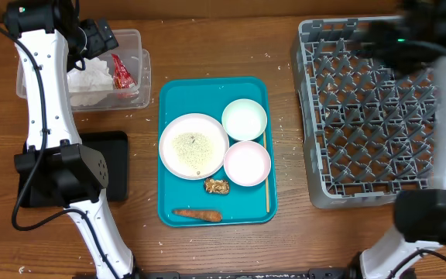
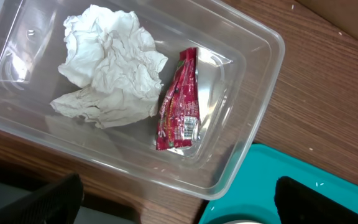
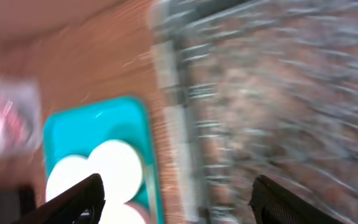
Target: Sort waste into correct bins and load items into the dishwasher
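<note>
OPERATOR: Specify the dishes to be loaded and their location.

TECHNICIAN: There are three, all on the teal rectangular plastic tray [image 1: 176, 93] at table centre. A large flat white round plate [image 1: 211, 132] carries white rice-like crumbs [image 1: 190, 149]. A small white round bowl [image 1: 244, 118] and a pale pink round bowl [image 1: 247, 163] sit close beside it. The large square grey plastic dish rack [image 1: 370, 108] stands well to the right and holds no dishes.

OPERATOR: State the expected handling.

TECHNICIAN: The dishes are judged rigid, smooth-surfaced, probably slippery and breakable. Grip each at the rim, one finger inside and one outside. The plate lies flat, so its rim gives little purchase. Its crumbs are likely to slide off if it is tilted, so clear them first.

OPERATOR: And the remaining waste?

TECHNICIAN: An orange tapered carrot piece [image 1: 197, 215] and a brown irregular food chunk [image 1: 217, 186] lie at the tray's near end. The carrot is judged firm but liable to roll, so grip it across its thicker part. The chunk may crumble, so squeeze it lightly. The crumpled white paper napkins [image 2: 107, 68] and the small red foil wrapper [image 2: 179, 102] lie in the clear rectangular plastic tub [image 2: 260, 93].

OPERATOR: Jaw condition?

TECHNICIAN: The left gripper [image 2: 179, 202] hangs over the tub with its jaws wide and nothing between them. The right gripper [image 3: 179, 202] is above the rack edge. That view is smeared, but its jaws stand well apart and empty
</note>
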Controlling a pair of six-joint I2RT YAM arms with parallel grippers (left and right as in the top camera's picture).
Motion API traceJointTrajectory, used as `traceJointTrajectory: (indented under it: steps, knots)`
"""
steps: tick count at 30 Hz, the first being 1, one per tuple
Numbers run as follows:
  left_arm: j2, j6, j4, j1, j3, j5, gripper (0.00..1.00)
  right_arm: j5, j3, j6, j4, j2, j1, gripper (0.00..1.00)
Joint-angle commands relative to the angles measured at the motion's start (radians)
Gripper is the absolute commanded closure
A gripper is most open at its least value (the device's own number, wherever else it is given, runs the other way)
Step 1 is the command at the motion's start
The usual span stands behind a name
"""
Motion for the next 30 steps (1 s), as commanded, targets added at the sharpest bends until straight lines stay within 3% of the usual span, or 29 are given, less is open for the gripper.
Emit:
traceJointTrajectory:
  steps: [1,7,16,30]
  knots:
    - [0.01,-0.006,0.002,-0.004,-0.004,0.0,0.0,0.03,-0.051,-0.024,0.048,0.039,0.154,0.27]
    - [0.01,-0.006,0.002,-0.004,-0.004,0.0,0.0,0.089,-0.12,0.002,0.146,0.179,0.355,0.3]
    - [0.01,-0.006,0.002,-0.004,-0.004,0.0,0.0,-0.016,-0.119,0.149,0.229,0.375,0.532,0.34]
    - [0.01,-0.006,0.002,-0.004,-0.004,0.001,0.0,0.312,-0.12,0.427,0.279,0.448,0.659,0.4]
